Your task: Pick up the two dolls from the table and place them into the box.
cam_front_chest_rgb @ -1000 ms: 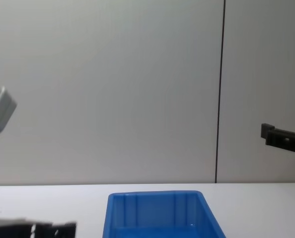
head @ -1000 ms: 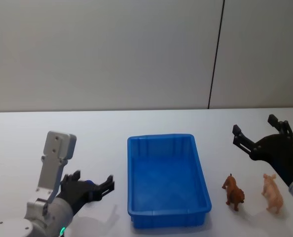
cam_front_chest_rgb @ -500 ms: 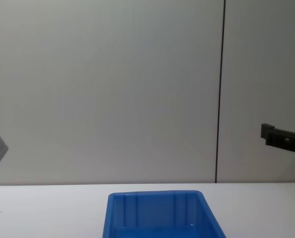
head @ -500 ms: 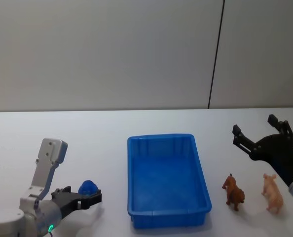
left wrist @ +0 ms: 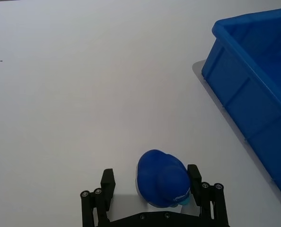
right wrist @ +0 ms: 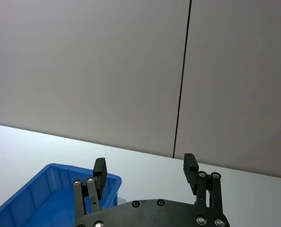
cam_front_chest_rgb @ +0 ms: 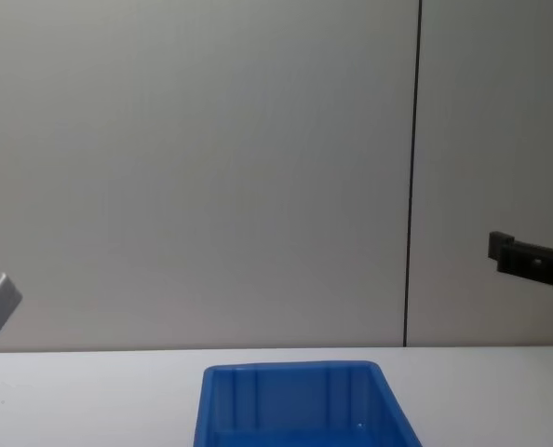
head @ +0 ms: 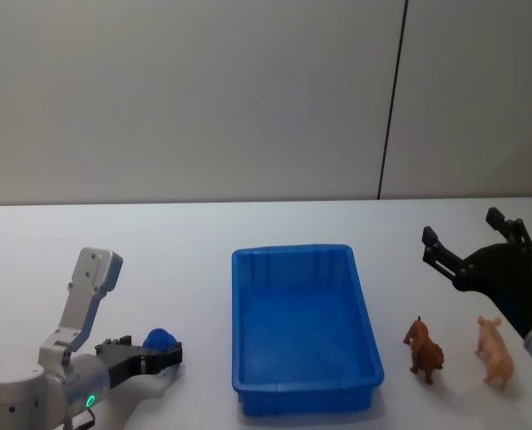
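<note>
The blue box [head: 293, 252] sits mid-table, nothing visible inside. Right of it stand two small animal-shaped dolls, a brown one [head: 424, 348] and a peach one [head: 494, 350]. My right gripper [head: 461, 229] hovers open above and behind them, holding nothing; it shows the same way in the right wrist view [right wrist: 144, 163]. Left of the box, my left gripper [head: 163, 352] is low at the table, open, its fingers on either side of a small toy with a round blue cap [left wrist: 162, 178]. That toy [head: 161, 339] rests on the white table [head: 176, 269].
A grey wall with a dark vertical seam [head: 390, 107] rises behind the table. The box's side wall [left wrist: 244, 80] lies a short way from the left gripper. Bare tabletop stretches ahead of the blue-capped toy.
My left arm has dropped lower and drawn back toward the table's front, so the blue-capped toy now shows between its fingers. The right gripper and both animal dolls have not moved.
</note>
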You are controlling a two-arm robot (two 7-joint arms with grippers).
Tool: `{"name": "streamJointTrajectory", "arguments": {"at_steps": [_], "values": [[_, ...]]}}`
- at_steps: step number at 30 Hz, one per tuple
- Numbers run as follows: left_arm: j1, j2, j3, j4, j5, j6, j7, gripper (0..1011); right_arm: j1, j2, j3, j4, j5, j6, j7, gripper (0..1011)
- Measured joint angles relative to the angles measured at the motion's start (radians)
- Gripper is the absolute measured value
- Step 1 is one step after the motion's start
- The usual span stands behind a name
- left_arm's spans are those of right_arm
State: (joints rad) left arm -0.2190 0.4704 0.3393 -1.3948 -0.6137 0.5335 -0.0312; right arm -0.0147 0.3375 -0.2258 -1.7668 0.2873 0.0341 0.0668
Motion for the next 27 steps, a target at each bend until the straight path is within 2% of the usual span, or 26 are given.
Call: {"name": "streamJointTrajectory", "arguments": {"at_steps": [10, 16, 27], "values": [[-0.028, -0.011, 0.000, 0.051, 0.018, 0.003, -0.032, 774, 0.000, 0.000, 0.000, 0.000, 0.000, 0.000, 0.000, 1003], [-0.036, -0.015, 0.000, 0.067, 0.023, 0.005, -0.041, 603, 0.000, 0.000, 0.000, 0.000, 0.000, 0.000, 0.000, 1003], [-0.041, -0.017, 0.000, 0.077, 0.029, 0.006, -0.049, 524, 0.000, 0.000, 0.000, 0.000, 0.000, 0.000, 0.000, 1003]]}}
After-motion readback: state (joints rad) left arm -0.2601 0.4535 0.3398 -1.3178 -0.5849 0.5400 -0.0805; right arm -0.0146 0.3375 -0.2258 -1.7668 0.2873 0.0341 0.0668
